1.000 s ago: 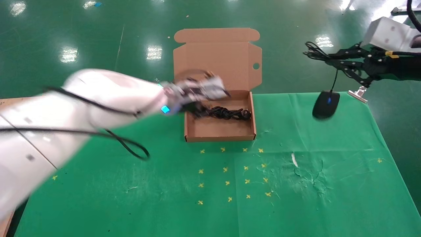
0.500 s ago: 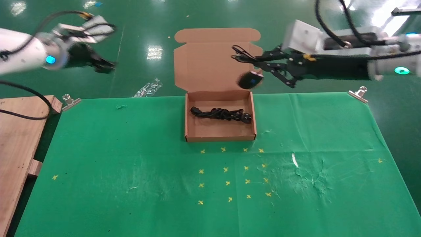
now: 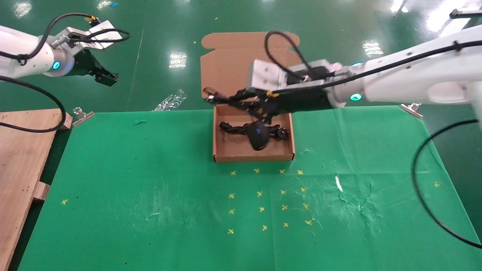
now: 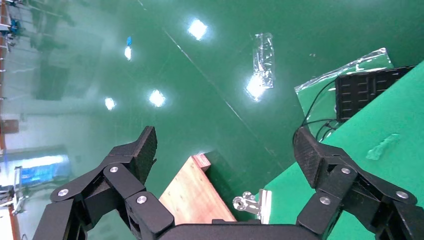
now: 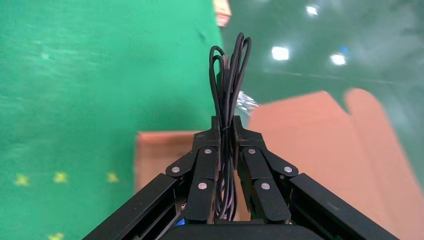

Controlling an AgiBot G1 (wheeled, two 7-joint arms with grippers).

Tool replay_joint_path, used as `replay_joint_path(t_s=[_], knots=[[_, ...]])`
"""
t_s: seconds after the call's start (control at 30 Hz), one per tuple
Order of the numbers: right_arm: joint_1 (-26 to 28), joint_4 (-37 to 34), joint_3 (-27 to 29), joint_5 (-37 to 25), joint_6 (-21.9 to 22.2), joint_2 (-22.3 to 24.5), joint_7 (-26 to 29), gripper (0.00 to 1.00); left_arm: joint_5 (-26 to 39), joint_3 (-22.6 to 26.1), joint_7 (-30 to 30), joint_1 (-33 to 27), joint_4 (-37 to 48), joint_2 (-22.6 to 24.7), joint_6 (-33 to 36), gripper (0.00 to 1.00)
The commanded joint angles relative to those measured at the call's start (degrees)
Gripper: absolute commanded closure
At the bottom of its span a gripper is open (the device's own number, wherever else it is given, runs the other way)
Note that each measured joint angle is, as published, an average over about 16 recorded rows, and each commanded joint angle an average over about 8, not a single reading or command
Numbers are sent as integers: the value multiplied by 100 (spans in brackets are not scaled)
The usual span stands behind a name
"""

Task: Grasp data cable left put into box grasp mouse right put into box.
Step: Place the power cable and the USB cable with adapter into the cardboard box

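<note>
The brown cardboard box [image 3: 290,145] stands open at the table's far middle, its lid [image 3: 226,67] upright. The coiled black data cable [image 3: 229,128] lies inside it. My right gripper [image 3: 229,101] is over the box's back wall, shut on the bundled thin wire [image 5: 229,75] of the black mouse [image 3: 258,138]. The mouse hangs down over the cable; I cannot tell whether it rests on it. In the right wrist view the right gripper [image 5: 226,125] pinches the wire bundle, and the mouse is hidden. My left gripper [image 3: 107,77] is open and empty, raised off the table's far left corner, as the left wrist view [image 4: 225,150] also shows.
A wooden board [image 3: 19,158] lies along the table's left edge. Metal clips [image 3: 81,114] [image 3: 410,109] hold the green cloth at the far corners. A plastic bag [image 3: 169,101] lies on the floor behind. Yellow cross marks [image 3: 260,194] and a white scrap [image 3: 337,183] are in front of the box.
My right arm swung left with the mouse dangling by its wire and brought it over the box. My left arm left the cable in the box and pulled back far left.
</note>
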Motion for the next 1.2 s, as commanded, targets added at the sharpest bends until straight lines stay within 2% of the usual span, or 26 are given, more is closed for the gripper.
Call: replay_joint_path(t_s=[0.03,0.23,0.5,0.53,0.77,0.83,1.2], knots=[[36,-192,-14,60,-108,-145,-137,100,-8,-2,16,-3,24,10,-6,0],[3,-581,-71,42,-192,-249,-112,100,-37,-10,62,-8,68,27,-17,0],[-107,-1636,-59,-79,485,-337,-120,98,-69,-20,113,-14,118,44,-29,0],[-124,-1750,-35,-60,578,-344,-168,89,-72,-21,118,-15,122,46,-30,0],[-256,-2242,174,141,952,-382,-429,5,-78,-24,138,-21,155,49,-38,0],[-285,-2309,213,182,986,-387,-449,0,-78,-25,141,-22,161,49,-40,0],[-251,-2180,158,157,912,-367,-413,0,-83,-26,139,-18,149,50,-40,0]])
